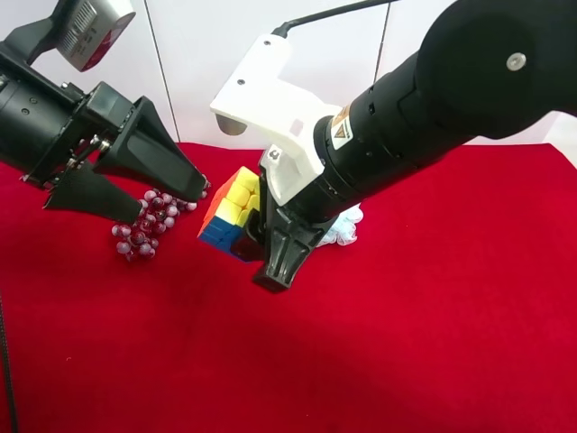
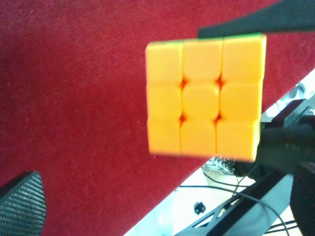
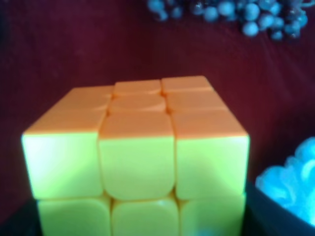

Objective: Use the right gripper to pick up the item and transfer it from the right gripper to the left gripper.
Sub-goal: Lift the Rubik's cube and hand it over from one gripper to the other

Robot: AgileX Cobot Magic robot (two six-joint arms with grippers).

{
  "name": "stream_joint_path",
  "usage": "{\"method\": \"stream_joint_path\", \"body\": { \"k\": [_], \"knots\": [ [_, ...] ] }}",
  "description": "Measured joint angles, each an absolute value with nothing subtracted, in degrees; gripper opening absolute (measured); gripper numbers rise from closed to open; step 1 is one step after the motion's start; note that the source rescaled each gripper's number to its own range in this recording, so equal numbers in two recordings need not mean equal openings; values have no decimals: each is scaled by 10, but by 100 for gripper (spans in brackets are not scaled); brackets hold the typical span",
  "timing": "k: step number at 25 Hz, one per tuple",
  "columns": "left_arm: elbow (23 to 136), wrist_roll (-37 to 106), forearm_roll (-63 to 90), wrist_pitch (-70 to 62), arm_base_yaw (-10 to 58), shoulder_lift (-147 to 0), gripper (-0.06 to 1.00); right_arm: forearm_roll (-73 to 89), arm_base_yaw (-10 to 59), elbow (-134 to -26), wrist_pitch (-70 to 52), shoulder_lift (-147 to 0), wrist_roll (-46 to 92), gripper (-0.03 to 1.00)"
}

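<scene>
A Rubik's cube [image 1: 230, 212] with yellow, orange and blue faces hangs in the air above the red cloth [image 1: 406, 343]. My right gripper [image 1: 251, 233], on the arm at the exterior high view's right, is shut on it. The cube fills the right wrist view [image 3: 138, 162]. My left gripper [image 1: 167, 200] is open, its jaws spread wide just left of the cube without touching it. In the left wrist view the cube's orange face [image 2: 204, 98] sits ahead, clamped between the right gripper's black fingers [image 2: 256, 22]. One left fingertip [image 2: 19, 206] shows at the corner.
A bunch of purple grapes [image 1: 144, 230] lies on the cloth under the left gripper and shows in the right wrist view [image 3: 231, 12]. A pale blue-white frilly object [image 1: 347, 225] lies behind the right arm. The cloth's edge and cables [image 2: 231, 196] show beyond.
</scene>
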State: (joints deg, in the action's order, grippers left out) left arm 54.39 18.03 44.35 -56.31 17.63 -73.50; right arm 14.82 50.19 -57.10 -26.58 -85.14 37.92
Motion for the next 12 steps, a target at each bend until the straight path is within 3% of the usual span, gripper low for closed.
{"method": "stream_joint_path", "body": {
  "k": [12],
  "knots": [
    [544,197,467,-543,208,-748,99,278,502,-571,-227,-855,496,0]
  ]
}}
